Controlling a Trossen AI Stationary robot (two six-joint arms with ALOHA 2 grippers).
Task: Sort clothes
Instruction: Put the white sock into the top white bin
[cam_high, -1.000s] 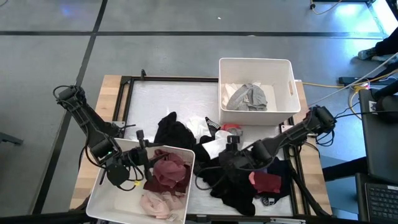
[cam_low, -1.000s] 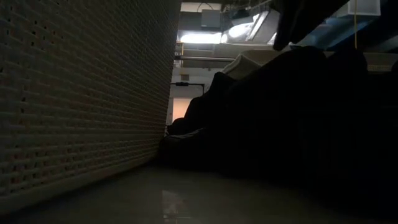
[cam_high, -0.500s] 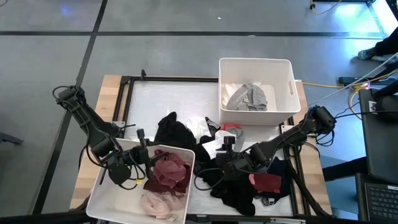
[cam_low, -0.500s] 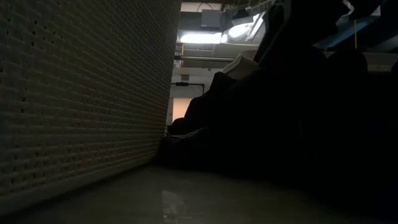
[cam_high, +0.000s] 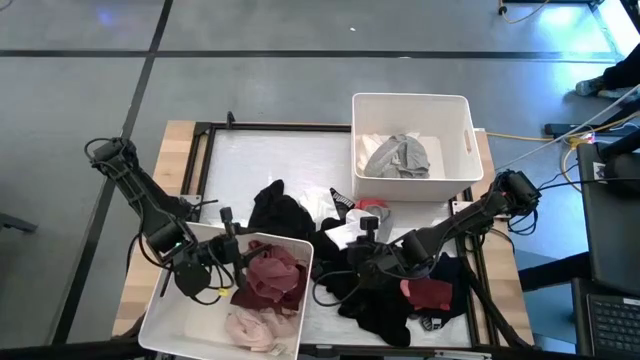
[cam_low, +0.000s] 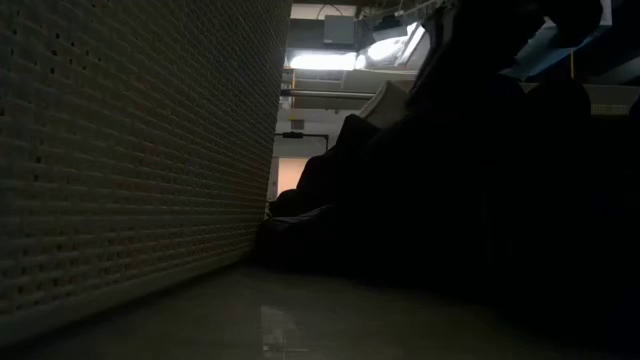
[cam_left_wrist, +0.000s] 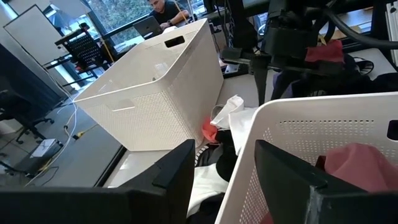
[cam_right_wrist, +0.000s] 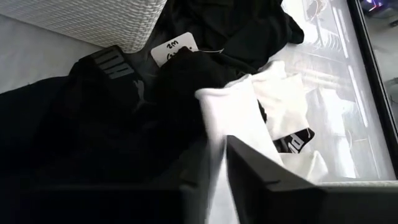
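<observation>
Overhead: right gripper (cam_high: 352, 258) low in the black garment pile (cam_high: 385, 300) beside the near bin (cam_high: 160, 318); left gripper (cam_high: 232, 248) over that bin's rim. Left wrist view — fingers (cam_left_wrist: 177, 171) spread, straddling the wall. Right wrist view — fingers (cam_right_wrist: 264, 180) pinching a white garment (cam_right_wrist: 239, 115).

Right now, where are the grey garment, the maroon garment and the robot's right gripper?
grey garment (cam_high: 398, 156): high view, its middle.
maroon garment (cam_high: 272, 277): high view, its bunched top.
right gripper (cam_high: 358, 262): high view, between its fingertips.
</observation>
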